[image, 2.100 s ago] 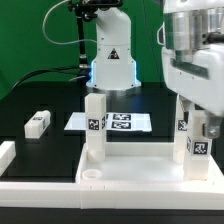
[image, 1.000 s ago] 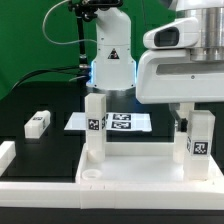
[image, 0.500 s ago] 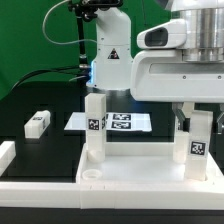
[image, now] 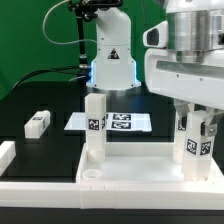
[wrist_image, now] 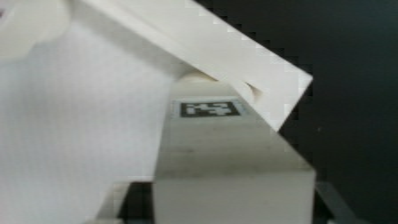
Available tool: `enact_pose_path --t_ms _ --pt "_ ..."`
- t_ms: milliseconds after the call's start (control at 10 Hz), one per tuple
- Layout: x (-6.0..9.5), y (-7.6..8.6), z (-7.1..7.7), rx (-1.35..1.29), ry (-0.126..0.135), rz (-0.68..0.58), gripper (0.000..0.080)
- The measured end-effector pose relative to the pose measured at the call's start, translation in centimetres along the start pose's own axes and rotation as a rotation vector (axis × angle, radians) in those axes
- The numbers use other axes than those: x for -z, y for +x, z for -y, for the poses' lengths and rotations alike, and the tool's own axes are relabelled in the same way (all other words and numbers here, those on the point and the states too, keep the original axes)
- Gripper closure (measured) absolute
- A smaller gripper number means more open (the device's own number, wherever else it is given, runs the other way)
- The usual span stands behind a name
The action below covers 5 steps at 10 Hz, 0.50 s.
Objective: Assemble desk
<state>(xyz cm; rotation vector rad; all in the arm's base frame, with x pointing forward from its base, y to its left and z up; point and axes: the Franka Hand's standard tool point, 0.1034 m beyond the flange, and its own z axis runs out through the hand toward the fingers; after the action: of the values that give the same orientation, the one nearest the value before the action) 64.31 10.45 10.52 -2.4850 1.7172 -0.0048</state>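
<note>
- The large white plastic rectangular desk top (image: pixel 130 165) with its raised rim lies flat on the black tabletop (image: pixel 40 100), along the near edge in the exterior view.
- A small white block leg (image: pixel 95 125) with a black-and-white square tag stands upright in the desk top's corner on the exterior view's left.
- A second white tagged leg (image: pixel 198 140) stands upright at the desk top's corner on the exterior view's right, directly under the bulky white robot arm.
- The arm's gripper (image: pixel 197 117) is down over this second leg's upper end, its fingers clenched on the leg's sides.
- In the wrist view the same leg (wrist_image: pixel 222 150) fills the middle of the picture, its tag facing the camera.
- A third white tagged leg (image: pixel 38 123) lies on its side on the tabletop, near the edge on the exterior view's left, well apart from the desk top.
- The thin flat white marker board (image: pixel 115 122) lies on the tabletop behind the desk top.
</note>
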Motion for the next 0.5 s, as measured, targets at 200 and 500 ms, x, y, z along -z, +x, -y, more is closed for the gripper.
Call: enact_pose_path --t_ms 200,500 --pt "0.00 0.38 -0.17 -0.162 0.012 0.042 0.0506" --pt "-0.04 0.22 -0.27 -0.252 0.012 0.046 0.0506"
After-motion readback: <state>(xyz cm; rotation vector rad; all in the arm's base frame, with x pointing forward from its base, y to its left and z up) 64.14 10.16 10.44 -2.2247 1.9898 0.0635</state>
